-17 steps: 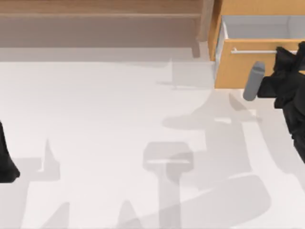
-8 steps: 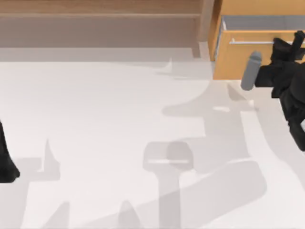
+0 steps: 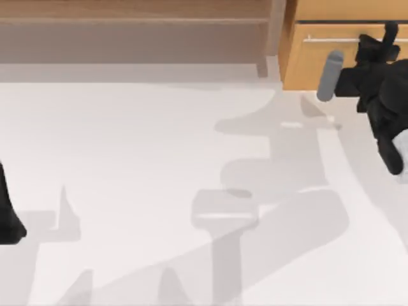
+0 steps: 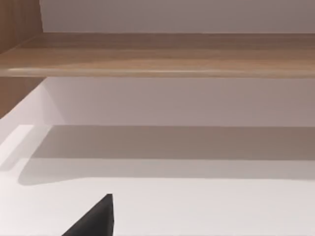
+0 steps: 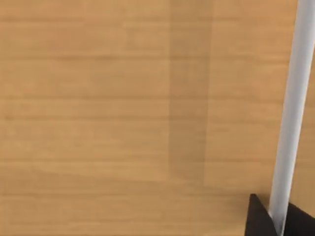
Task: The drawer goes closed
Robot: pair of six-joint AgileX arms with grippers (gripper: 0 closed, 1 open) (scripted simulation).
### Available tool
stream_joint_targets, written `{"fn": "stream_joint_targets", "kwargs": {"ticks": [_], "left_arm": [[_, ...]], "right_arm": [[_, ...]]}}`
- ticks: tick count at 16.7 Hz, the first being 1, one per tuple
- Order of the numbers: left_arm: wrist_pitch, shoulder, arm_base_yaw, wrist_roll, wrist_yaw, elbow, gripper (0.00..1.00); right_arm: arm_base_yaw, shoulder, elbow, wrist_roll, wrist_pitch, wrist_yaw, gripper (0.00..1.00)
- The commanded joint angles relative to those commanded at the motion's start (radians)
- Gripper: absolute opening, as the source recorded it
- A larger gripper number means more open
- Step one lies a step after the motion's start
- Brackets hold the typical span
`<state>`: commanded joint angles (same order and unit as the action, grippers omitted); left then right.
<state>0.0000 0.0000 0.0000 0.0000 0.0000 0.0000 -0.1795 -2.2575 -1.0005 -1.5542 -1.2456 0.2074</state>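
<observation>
Where the top view's upper right corner holds the cabinet: the drawer (image 3: 319,60) sits there, its orange-tan front panel facing the table.
Drawer state: only a thin dark strip shows along the top edge of the front panel, so the front lies almost flush with the cabinet.
Handle: a thin silver bar handle (image 3: 328,39) runs level across the upper part of the panel; in the right wrist view it crosses the wood as a pale bar (image 5: 291,113) near the frame's right edge.
Right gripper: the right gripper (image 3: 381,44) is in the upper right of the top view, up against the drawer front at the right-hand end of the handle.
Right gripper fingers: in the right wrist view two dark fingertips (image 5: 257,219) show at the lower right, one on each side of the bar, so the fingers stand slightly apart around the handle; whether they press on it I cannot tell.
Right arm: its black body slants down along the right edge of the top view, with a grey cylinder (image 3: 329,76) jutting left in front of the drawer panel.
Left arm: parked at the left edge of the top view, low in the frame; the state of the left gripper (image 3: 9,220) cannot be told.
Shelf unit: a paler brown wooden shelf unit (image 3: 134,19) spans the upper left of the top view, just beside the drawer's cabinet.
Table: the white table (image 3: 127,159) carries grey shadows of the arms.
</observation>
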Motion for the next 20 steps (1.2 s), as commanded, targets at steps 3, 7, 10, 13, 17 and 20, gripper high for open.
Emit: {"fn": "stream_joint_targets", "kwargs": {"ticks": [3, 7, 10, 13, 17, 20], "left_arm": [[0.000, 0.000, 0.000, 0.000, 0.000, 0.000, 1.00], [0.000, 0.000, 0.000, 0.000, 0.000, 0.000, 1.00], [0.000, 0.000, 0.000, 0.000, 0.000, 0.000, 1.00], [0.000, 0.000, 0.000, 0.000, 0.000, 0.000, 1.00], [0.000, 0.000, 0.000, 0.000, 0.000, 0.000, 1.00], [0.000, 0.000, 0.000, 0.000, 0.000, 0.000, 1.00]], "right_arm": [[0.011, -0.035, -0.082, 0.002, 0.048, -0.009, 0.00], [0.014, -0.044, -0.103, 0.003, 0.060, -0.011, 0.00], [0.014, -0.044, -0.103, 0.003, 0.060, -0.011, 0.15], [0.014, -0.044, -0.103, 0.003, 0.060, -0.011, 0.38], [0.014, -0.044, -0.103, 0.003, 0.060, -0.011, 0.68], [0.014, -0.044, -0.103, 0.003, 0.060, -0.011, 0.90]]}}
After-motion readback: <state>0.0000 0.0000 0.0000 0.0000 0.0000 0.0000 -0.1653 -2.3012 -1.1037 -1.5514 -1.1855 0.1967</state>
